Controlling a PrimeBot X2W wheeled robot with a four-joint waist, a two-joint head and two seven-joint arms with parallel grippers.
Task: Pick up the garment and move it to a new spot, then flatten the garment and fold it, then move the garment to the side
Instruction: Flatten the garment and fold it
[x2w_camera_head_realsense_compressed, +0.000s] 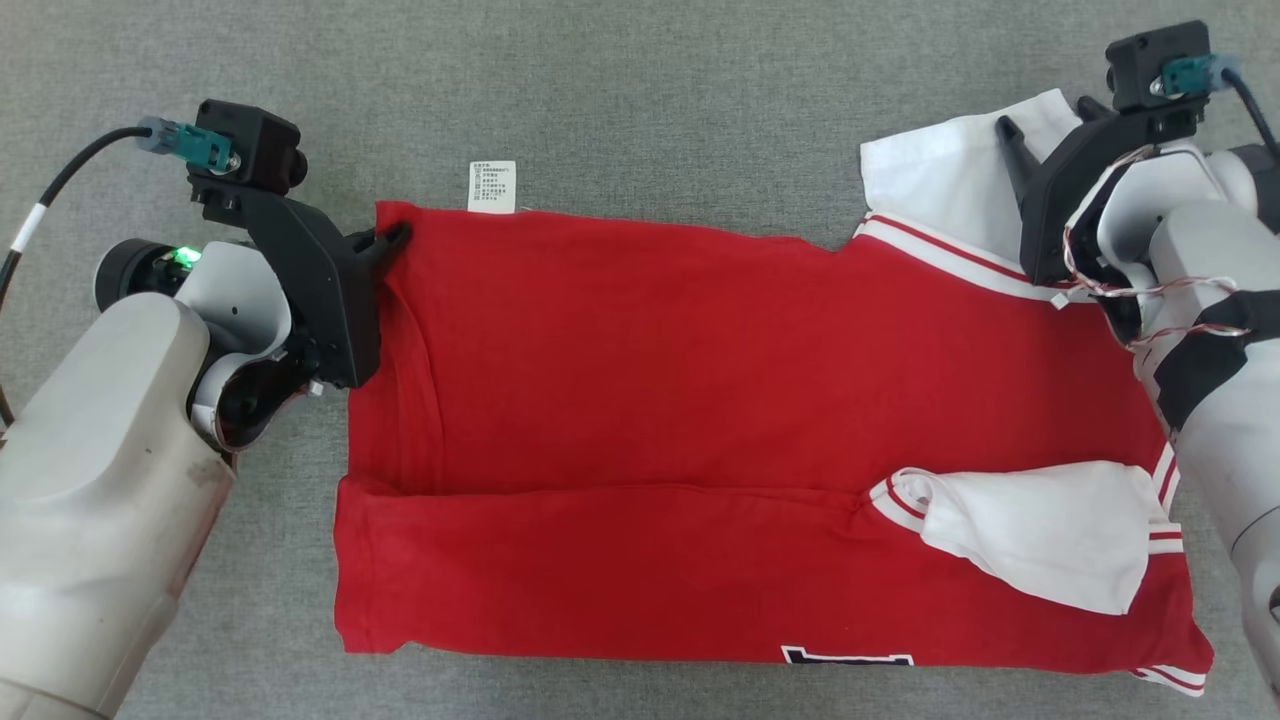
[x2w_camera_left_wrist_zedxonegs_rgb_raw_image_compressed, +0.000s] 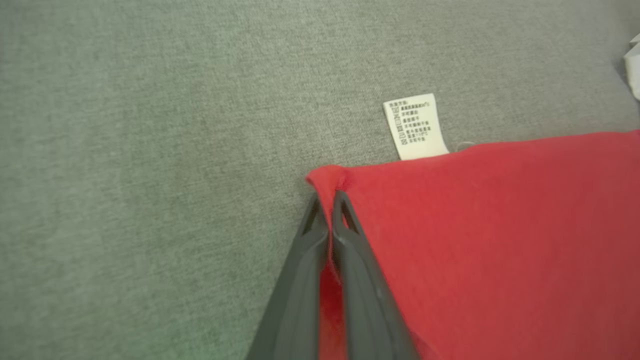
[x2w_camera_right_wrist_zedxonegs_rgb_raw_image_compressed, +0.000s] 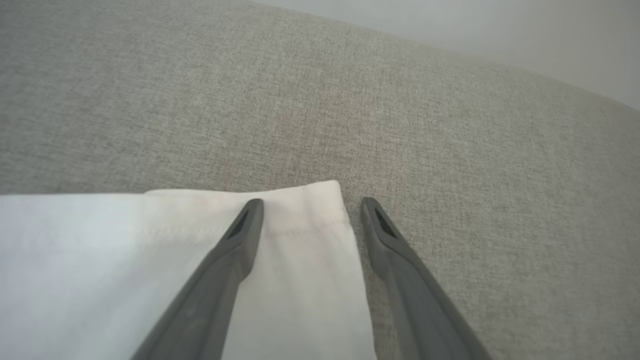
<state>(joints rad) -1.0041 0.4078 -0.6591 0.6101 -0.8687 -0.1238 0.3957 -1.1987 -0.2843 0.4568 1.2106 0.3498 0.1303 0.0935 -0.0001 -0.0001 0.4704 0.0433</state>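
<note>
Item 1, my left claw (x2w_camera_left_wrist_zedxonegs_rgb_raw_image_compressed: 327, 200): clamped tight on the far left corner of the red garment (x2w_camera_head_realsense_compressed: 640, 360), holding only a thin pinch of hem.
Item 2, my right claw (x2w_camera_right_wrist_zedxonegs_rgb_raw_image_compressed: 312, 205): fingers apart, straddling the edge of the white sleeve (x2w_camera_right_wrist_zedxonegs_rgb_raw_image_compressed: 150, 250), nothing gripped.
Item 3, garment: lay spread across the grey cloth surface (x2w_camera_head_realsense_compressed: 600, 90), with the care label (x2w_camera_left_wrist_zedxonegs_rgb_raw_image_compressed: 415, 127) poking past its far hem.
Hazards, as I judged them: the corner pinch slipping out under pull; a one-sided lift dragging the cloth askew; my right claw closing on bare surface beside the sleeve.
</note>
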